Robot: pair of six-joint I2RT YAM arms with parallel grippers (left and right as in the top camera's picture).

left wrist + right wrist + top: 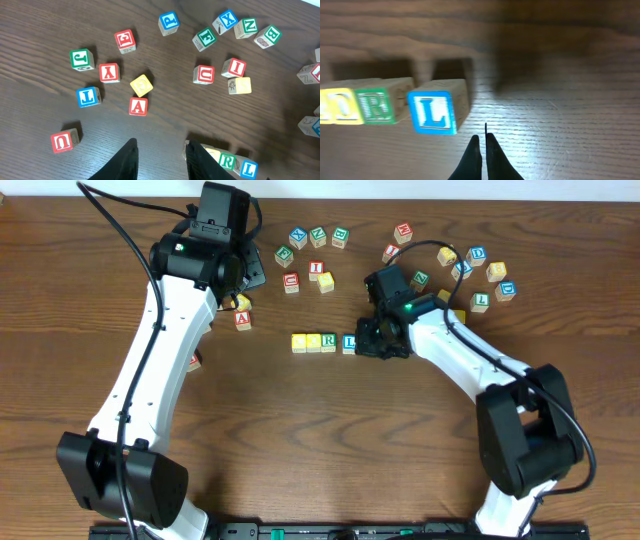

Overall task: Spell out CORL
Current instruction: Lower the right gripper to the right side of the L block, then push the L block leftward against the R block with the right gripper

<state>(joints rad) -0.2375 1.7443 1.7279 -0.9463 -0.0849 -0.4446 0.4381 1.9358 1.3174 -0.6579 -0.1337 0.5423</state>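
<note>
— Wood-grain desk (300,430), overhead view: where do we find the CORL row (322,342)?
— We find it mid-desk, four cubes side by side. The L cube (432,112) ends it, right next to the R cube (376,106).
— How do we expect such cubes to handle?
— We judge them light, rigid and smooth-faced. We would pinch two opposite side faces squarely, lest one twist out.
— And the arms?
— We see the right arm (455,350) bent low, its right claw (481,137) closed on nothing, just beside the L cube. The left claw (161,144) hangs above scattered cubes (138,106), jaws parted, empty.
</note>
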